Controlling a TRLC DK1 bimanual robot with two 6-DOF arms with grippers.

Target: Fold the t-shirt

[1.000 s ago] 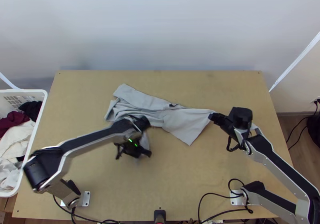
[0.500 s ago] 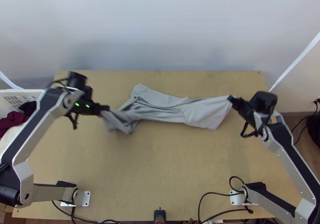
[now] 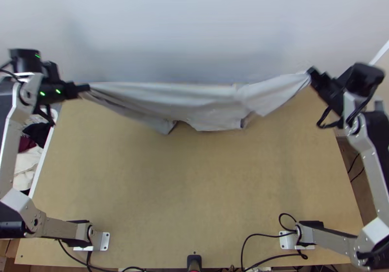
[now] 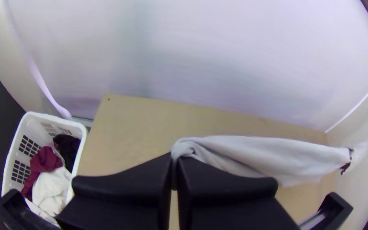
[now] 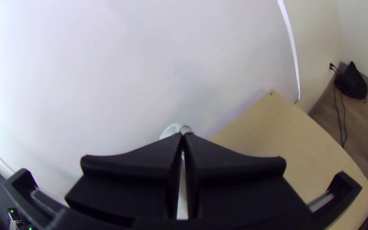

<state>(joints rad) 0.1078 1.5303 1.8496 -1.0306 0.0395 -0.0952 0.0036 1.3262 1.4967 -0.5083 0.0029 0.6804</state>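
Soft grey t-shirt (image 3: 194, 102) stretched into creased band; left end effector (image 3: 88, 87) and right end effector (image 3: 309, 71) each pinch an end.

Bright, diffuse light with soft shadows.
The wall (image 5: 86, 85) glares near-white at one edge of the right wrist view; both wrist views bow straight edges and have dark corners. In the top view, the left arm's fingers (image 3: 78, 90) blur slightly.

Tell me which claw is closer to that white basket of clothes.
Left. The left gripper holds one end of the shirt on the same side as the basket; the right gripper holds the other end, across the table from it.
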